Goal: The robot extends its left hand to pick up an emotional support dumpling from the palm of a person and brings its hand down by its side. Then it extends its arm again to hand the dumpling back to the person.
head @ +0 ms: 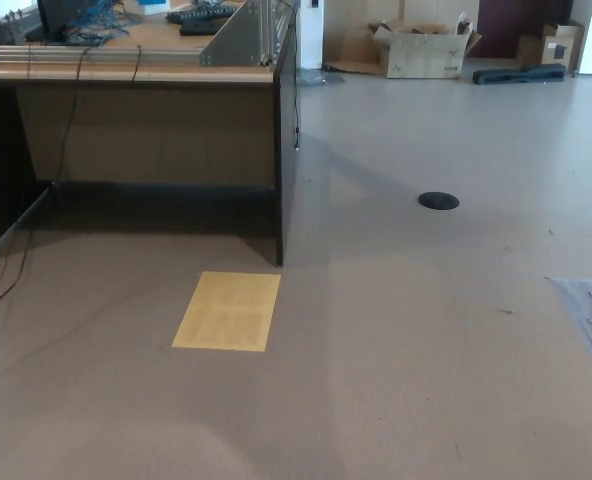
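Neither of my hands shows in the head view, and no dumpling or person is visible either. Only the floor and the furniture of the room are in sight.
A wooden desk (146, 70) with dark side panels stands at the upper left, cables hanging beside it. A yellow sheet (227, 311) lies on the floor before it. A black round disc (438, 201) sits mid-floor. Cardboard boxes (421, 48) stand at the back. Grey tape patch (591, 310) at right.
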You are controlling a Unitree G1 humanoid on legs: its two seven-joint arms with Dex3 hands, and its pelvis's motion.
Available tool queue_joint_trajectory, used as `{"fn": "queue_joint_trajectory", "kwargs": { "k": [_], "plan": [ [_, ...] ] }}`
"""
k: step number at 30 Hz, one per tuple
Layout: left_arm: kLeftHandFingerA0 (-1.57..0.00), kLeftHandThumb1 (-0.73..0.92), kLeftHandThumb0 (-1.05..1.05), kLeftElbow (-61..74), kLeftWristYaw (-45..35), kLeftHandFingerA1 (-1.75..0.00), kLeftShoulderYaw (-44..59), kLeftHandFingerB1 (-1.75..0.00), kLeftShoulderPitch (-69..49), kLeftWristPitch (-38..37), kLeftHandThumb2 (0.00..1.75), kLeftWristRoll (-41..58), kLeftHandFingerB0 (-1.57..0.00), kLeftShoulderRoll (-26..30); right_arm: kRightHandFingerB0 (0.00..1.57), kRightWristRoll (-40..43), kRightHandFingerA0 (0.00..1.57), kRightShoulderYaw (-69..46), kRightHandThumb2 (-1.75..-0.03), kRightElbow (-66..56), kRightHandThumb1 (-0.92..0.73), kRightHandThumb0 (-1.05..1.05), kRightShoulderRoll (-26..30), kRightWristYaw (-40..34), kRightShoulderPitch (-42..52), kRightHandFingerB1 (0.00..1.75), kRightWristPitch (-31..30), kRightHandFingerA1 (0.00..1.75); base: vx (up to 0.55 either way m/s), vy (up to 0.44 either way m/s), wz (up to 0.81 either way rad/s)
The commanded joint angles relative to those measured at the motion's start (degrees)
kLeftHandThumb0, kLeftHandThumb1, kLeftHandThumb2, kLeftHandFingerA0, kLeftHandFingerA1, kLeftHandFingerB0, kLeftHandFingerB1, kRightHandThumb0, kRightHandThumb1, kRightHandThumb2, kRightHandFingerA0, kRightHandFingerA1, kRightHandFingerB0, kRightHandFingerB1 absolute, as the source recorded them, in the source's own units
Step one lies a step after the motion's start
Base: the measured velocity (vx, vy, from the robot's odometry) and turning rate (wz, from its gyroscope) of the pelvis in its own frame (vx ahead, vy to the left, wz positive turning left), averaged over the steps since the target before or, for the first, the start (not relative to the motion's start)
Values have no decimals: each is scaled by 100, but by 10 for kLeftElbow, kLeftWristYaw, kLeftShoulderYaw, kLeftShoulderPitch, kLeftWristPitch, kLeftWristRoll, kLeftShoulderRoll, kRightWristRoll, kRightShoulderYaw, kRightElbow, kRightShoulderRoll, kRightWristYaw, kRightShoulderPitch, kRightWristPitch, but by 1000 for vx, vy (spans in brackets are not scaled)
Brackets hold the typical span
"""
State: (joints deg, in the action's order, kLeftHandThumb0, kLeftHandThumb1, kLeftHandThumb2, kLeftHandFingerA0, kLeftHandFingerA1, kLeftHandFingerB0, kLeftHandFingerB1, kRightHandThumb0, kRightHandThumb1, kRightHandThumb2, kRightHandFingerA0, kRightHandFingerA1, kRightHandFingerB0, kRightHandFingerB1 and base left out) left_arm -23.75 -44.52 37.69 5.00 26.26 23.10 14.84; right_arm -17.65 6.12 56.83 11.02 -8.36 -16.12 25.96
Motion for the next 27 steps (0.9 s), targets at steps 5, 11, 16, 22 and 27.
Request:
{"fn": "queue_joint_trajectory", "kwargs": {
  "k": [5,11,16,22,27],
  "plan": [
    [-77,83,-4,-119,7,-130,-3,-90,-26,-156,64,-11,-85,27,74,9,82,-9,-58,-10,-59,-28,6,-30,47,53,38,54,0,0,0],
    [-80,82,-3,-152,-7,-131,-8,-90,-22,-157,64,8,-85,44,73,10,81,-8,-58,-11,-59,-30,4,-27,50,53,31,54,0,0,0],
    [-80,81,-5,-150,3,-132,-17,-89,-26,-165,64,13,-85,42,73,8,81,-7,-58,-20,-59,-29,5,-24,51,53,21,55,0,0,0],
    [-79,82,-3,-162,1,-133,-23,-89,-16,-174,65,18,-86,50,74,9,81,-7,-58,-13,-59,-28,4,-21,38,54,21,60,0,0,0],
    [-82,81,-6,-172,1,-130,-25,-88,-10,-173,65,25,-85,57,75,11,81,-7,-58,-4,-59,-29,1,-22,31,55,27,59,0,0,0]
  ]
}}
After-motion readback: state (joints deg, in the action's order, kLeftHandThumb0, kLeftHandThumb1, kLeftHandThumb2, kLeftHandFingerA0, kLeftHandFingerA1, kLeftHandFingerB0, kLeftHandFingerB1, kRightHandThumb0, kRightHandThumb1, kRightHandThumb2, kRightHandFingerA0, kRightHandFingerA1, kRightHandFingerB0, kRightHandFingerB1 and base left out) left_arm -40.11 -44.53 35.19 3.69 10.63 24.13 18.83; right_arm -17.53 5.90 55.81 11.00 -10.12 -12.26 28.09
